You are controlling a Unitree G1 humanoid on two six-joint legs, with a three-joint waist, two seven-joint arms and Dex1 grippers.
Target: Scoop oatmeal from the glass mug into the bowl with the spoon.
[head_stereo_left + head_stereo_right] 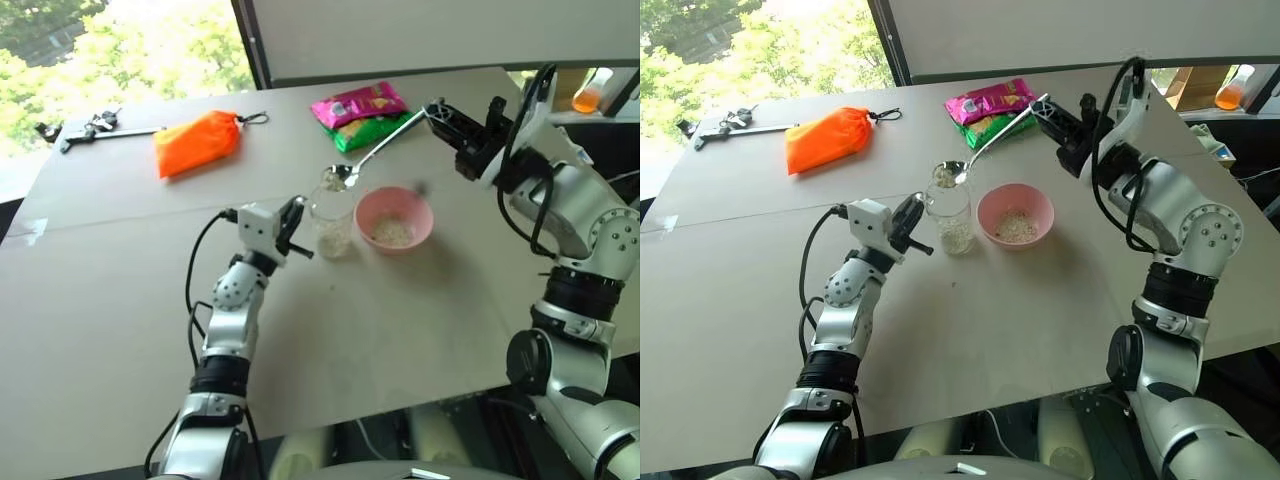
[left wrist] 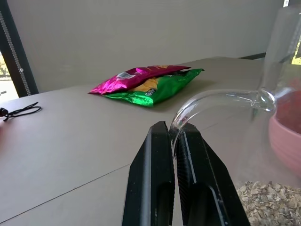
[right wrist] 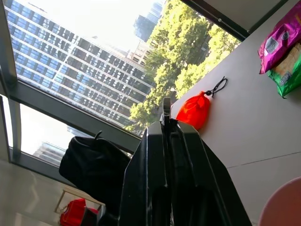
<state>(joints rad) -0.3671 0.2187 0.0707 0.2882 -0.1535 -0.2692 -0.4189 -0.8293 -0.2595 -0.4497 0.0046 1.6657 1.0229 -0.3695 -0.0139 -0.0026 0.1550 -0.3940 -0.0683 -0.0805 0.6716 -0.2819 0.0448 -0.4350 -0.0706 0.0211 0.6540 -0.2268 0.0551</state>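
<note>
While my left fingers point(image 2: 173, 141) pinch shut on the curved handle of the small clear glass mug point(image 1: 333, 222), the mug stands upright on the pale counter point(image 1: 400, 330) just beyond their tips, with a low layer of pale flaky oatmeal point(image 2: 270, 207) in its bottom. My right fingers point(image 1: 440, 112) are clamped on the end of the slim silver metal spoon point(image 1: 385, 146), whose long handle slants down from them to its oval bowl, held just above the mug's rim with a small heap of oats in it. Just beside the mug, on the side away from my left fingers, sits the small round pale-pink bowl point(image 1: 420, 210), holding a little patch of oats on its floor.
</note>
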